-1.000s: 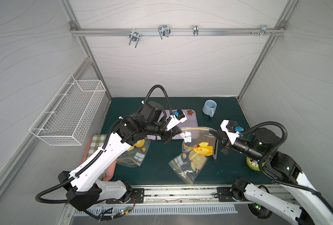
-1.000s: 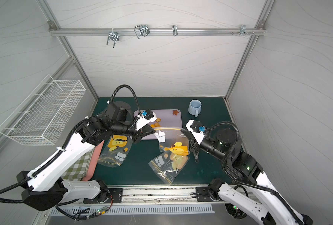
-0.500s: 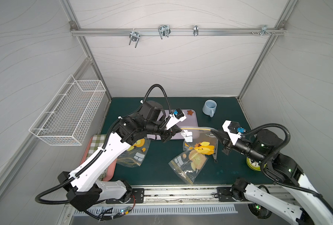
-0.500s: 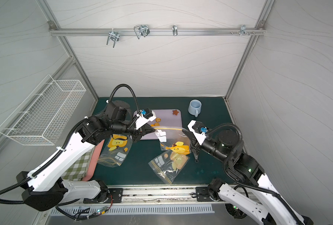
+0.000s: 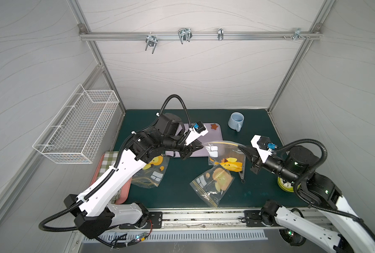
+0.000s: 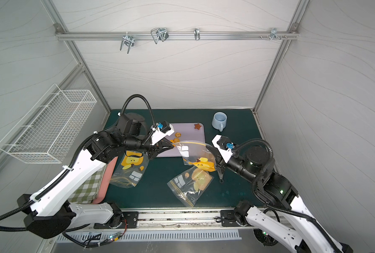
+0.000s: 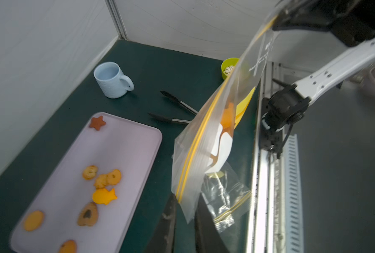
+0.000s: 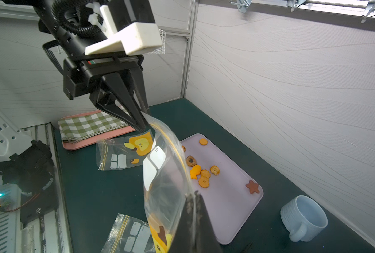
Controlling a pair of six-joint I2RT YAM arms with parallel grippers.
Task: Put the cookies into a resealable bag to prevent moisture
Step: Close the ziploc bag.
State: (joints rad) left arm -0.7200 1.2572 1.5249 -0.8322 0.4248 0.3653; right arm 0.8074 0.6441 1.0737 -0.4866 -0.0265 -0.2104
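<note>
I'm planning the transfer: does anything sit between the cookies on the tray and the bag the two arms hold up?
Nothing visible lies between the cookies and the bag, which hangs at the tray's edge. The left gripper and the right gripper pinch its zip corners, so neither is free.

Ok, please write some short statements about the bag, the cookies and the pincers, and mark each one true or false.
1. The left pincer and the right pincer both grip one bag. True.
2. The cookies are inside that bag. False: they lie on the tray.
3. The mug stands upright on the mat. True.
4. The right pincer holds the tongs. False: the tongs lie on the mat.
5. The brown star touches the orange cookies. False: it lies apart, at a tray corner.
</note>
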